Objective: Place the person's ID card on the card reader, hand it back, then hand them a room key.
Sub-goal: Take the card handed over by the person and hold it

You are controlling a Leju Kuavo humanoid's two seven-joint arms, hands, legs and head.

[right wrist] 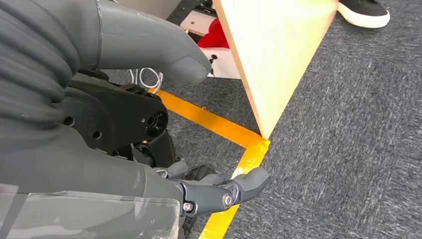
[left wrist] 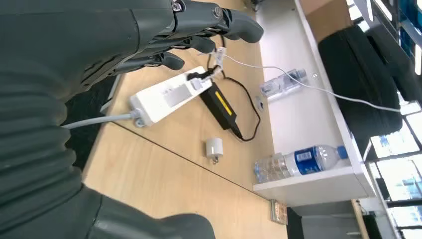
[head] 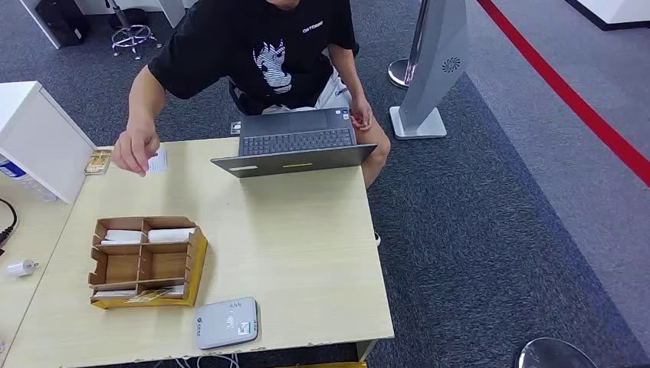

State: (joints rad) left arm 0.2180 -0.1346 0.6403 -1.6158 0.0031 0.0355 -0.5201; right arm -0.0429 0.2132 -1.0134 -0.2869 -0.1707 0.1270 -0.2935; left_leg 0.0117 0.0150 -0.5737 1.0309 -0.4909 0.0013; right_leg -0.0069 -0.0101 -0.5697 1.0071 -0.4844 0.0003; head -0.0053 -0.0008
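Note:
A person sits at the far side of the light wood table (head: 306, 253). Their hand (head: 134, 149) is lowered to a white card (head: 158, 159) lying near the table's far left edge. The white card reader (head: 226, 323) lies at the near edge. To its left, and a little farther back, a cardboard organiser (head: 146, 262) holds white cards in its far compartments. My left hand (left wrist: 149, 35) hovers over a side desk, fingers apart, holding nothing. My right hand (right wrist: 124, 114) hangs low by the table's corner (right wrist: 263, 134) above the carpet, also holding nothing.
An open laptop (head: 295, 142) stands in front of the person. A white cabinet (head: 38, 138) stands at the left. The side desk carries a power strip (left wrist: 166, 94), a black adapter (left wrist: 221, 107), a plug (left wrist: 215, 149) and a water bottle (left wrist: 298, 159). Yellow tape (right wrist: 219, 129) marks the floor.

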